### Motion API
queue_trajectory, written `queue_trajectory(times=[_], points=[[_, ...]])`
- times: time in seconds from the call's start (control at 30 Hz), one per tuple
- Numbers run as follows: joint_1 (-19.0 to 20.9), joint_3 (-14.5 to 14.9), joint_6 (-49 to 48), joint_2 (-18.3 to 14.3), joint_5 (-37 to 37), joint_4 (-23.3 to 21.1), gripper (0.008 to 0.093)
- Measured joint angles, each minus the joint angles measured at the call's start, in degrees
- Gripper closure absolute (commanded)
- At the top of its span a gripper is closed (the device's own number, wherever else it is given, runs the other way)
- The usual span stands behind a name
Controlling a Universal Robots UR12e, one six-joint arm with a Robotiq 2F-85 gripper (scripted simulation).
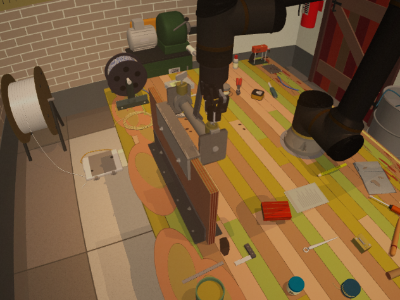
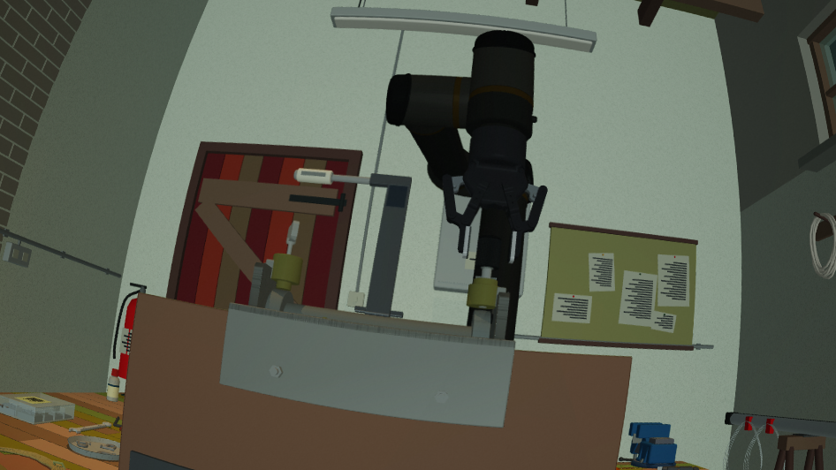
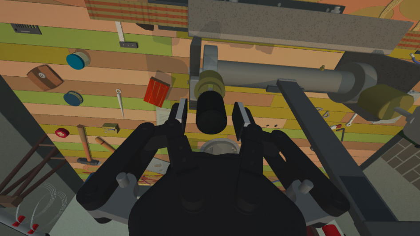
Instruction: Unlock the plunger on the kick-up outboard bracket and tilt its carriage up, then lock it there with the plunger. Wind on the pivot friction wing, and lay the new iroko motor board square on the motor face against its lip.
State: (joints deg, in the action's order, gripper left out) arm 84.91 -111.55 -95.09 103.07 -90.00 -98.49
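The plunger's black knurled knob [image 3: 211, 112] is partly hidden by my fingers in the side camera. It stands on an olive collar [image 1: 212, 126] at the near end of the bracket's grey pivot tube [image 1: 193, 118]. My gripper [image 3: 210, 116] stands open around the knob and holds nothing. The carriage arm [image 3: 320, 138] rises upright from the tube, with a white-handled bar [image 2: 315, 175] at its top. The friction wing [image 1: 181, 77] sits on an olive hub at the tube's far end. The red iroko board [image 1: 275, 210] lies flat on the bench, well to the right of the bracket.
The upright brown transom board [image 1: 184, 168] with its grey clamp plate [image 2: 362, 368] stands just left of my gripper. A paper sheet [image 1: 305, 197], a scriber [image 1: 320, 244] and two blue-lidded tins lie near the red board. My arm's base [image 1: 300, 142] is on the right.
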Motion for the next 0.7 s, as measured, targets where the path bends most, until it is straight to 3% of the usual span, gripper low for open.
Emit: queue_trajectory(times=[0.4,0.7], points=[[0.0,0.48,0.0,0.07,0.0,0.6,0.0434],[0.0,3.66,0.0,0.44,0.0,4.12,0.0434]])
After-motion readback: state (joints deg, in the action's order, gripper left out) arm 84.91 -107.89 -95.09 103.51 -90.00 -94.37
